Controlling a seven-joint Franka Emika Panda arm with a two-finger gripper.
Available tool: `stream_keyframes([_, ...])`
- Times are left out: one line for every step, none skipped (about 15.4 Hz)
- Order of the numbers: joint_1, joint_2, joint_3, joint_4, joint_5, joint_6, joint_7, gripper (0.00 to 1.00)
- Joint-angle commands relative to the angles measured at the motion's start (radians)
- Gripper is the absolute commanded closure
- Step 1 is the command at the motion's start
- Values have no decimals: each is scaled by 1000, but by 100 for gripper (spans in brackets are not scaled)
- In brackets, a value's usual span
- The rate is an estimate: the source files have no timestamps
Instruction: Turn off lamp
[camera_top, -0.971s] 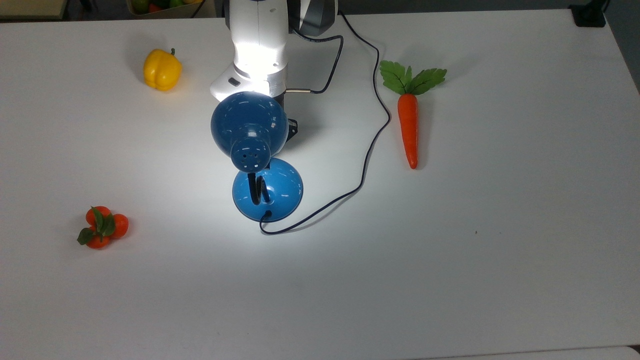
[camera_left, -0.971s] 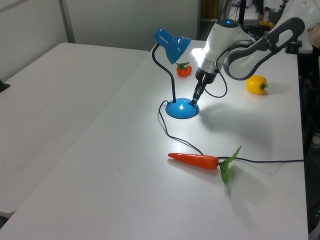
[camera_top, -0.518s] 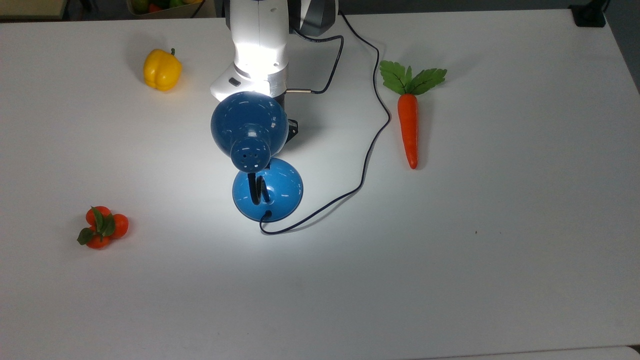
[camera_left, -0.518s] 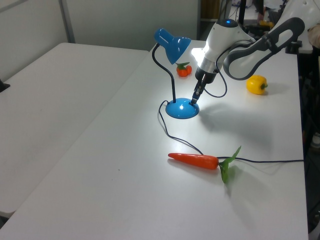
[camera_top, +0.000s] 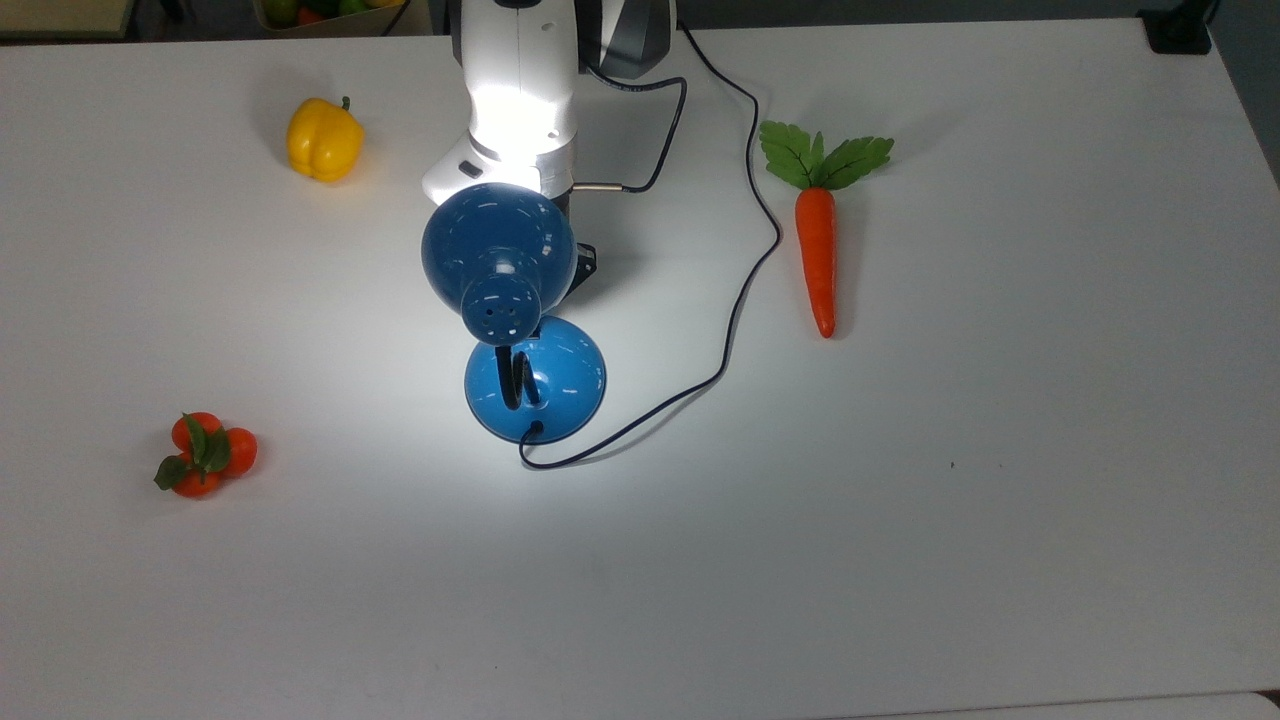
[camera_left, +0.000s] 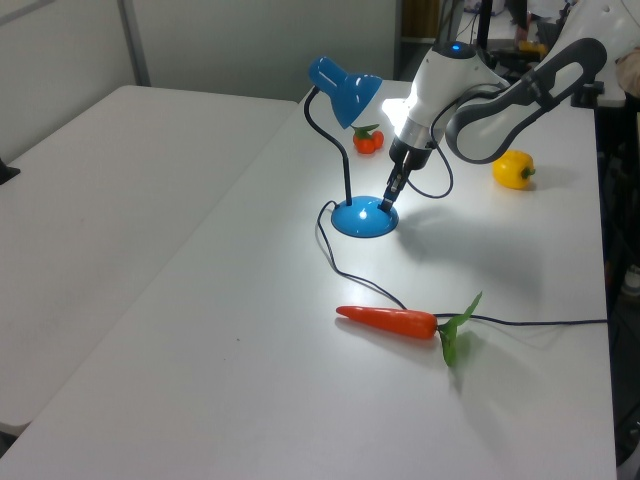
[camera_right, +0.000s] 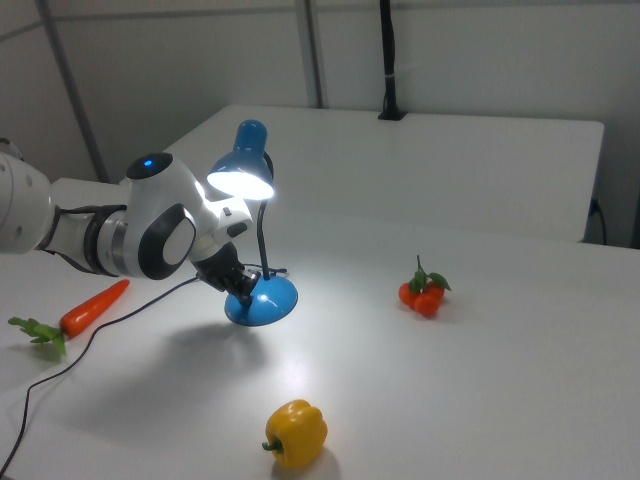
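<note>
A broad white matte table (camera_top: 1000, 560) is filling the scene, and a second white table (camera_left: 110, 190) is standing alongside it at the left view's left, with pale walls and dark upright posts rising behind. The glossy blue desk lamp with a round dome shade, black bent neck and round blue base (camera_top: 535, 380) is sitting near the table's middle and is shining, throwing a bright pool of light around its base. Its thin black cord (camera_top: 740, 290) is trailing away toward the top view's upper edge. The white robot arm's black two-finger gripper (camera_left: 390, 195) is reaching down with its tip at the rim of the base; the fingers appear pressed together, gripping nothing. A plastic orange carrot with green leaves (camera_top: 818, 240) is lying at the top view's right, a yellow plastic bell pepper (camera_top: 323, 139) at its upper left, and a cluster of small red-orange fruits with green leaves (camera_top: 203, 455) at its lower left, all well apart from the lamp. Bare tabletop is stretching wide across the top view's lower half and right side.
</note>
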Motion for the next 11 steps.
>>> stream_keyframes([2, 10, 0, -7, 8, 22, -24, 100])
stream_keyframes([2, 14, 0, -7, 8, 21, -22, 100])
stream_keyframes([2, 14, 0, -7, 8, 19, -21, 100])
stream_keyframes([2, 14, 0, -8, 8, 15, -18, 100])
stream_keyframes([2, 14, 2, -10, 8, 7, -16, 100])
stream_keyframes([2, 14, 0, -13, 10, -5, -14, 100])
stream_keyframes([3, 13, 0, -16, 8, -25, -11, 100])
stream_keyframes([3, 8, 0, -14, 8, -53, -11, 100])
stream_keyframes([5, 2, 0, -13, 10, -80, -10, 100])
stream_keyframes([5, -4, 0, -11, 8, -111, -1, 100])
stream_keyframes([5, -16, 0, -8, 8, -141, 13, 100])
